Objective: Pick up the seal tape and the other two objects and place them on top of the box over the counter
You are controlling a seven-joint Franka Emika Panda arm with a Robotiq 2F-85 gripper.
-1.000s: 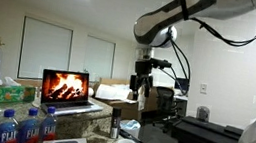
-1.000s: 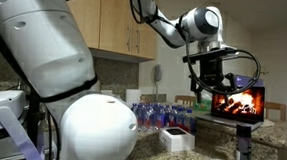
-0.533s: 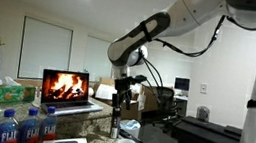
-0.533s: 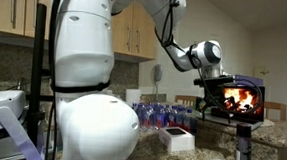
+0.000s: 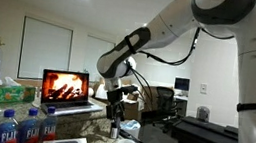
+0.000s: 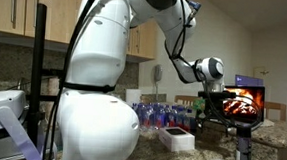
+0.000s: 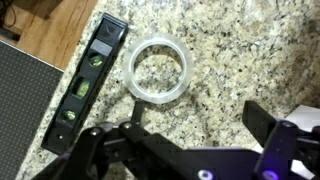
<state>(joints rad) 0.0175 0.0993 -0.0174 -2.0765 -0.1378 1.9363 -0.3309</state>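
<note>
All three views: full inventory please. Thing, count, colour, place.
seal tape: 1, translucent white ring, flat on the counter beside the black bar
black bar: 1, black with green vials, lying near the counter's edge
dark cylinder: 1, dark, upright below the gripper
box: 1, white, low, in front of the bottles
water bottles: several (exact count unclear), blue labels, grouped on the counter
laptop: 1, open, fire picture on screen
tissue box: 1, green, beside the laptop
counter: 1, speckled granite
arm: 1, white, reaching down over the counter
gripper: 1, black, open, holding nothing
</note>
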